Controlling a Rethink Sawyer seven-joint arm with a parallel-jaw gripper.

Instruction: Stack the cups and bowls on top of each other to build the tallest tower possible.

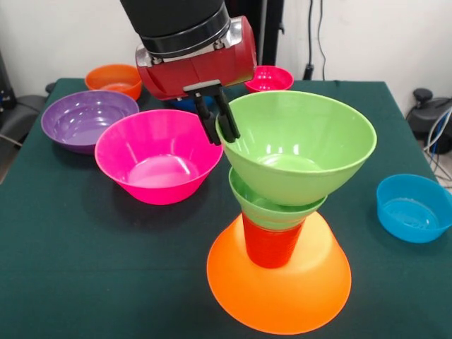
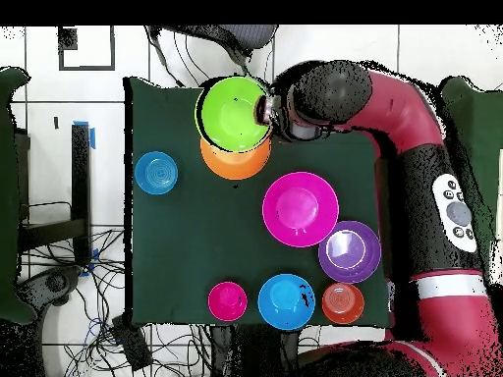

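Note:
The tower stands at the table's front in the front view. Its base is a large orange bowl [image 1: 282, 286], rim down. An orange-red cup [image 1: 270, 244] stands on it, and a small green bowl [image 1: 272, 205] sits on the cup. A large green bowl [image 1: 296, 148] sits on top, slightly tilted. My gripper [image 1: 220, 121] is shut on the large green bowl's rim on its left side, one finger inside and one outside. From overhead, the green bowl [image 2: 231, 113] covers most of the orange base [image 2: 236, 165], with my gripper [image 2: 263, 110] at its right rim.
A large pink bowl [image 1: 159, 155] sits just left of the tower, and a purple bowl [image 1: 85, 120] lies beyond it. A small orange bowl [image 1: 113, 79] and a small pink-red bowl [image 1: 270, 78] are at the back. A blue bowl [image 1: 413, 207] is at the right. Another blue bowl [image 2: 286, 300] lies near the robot's base.

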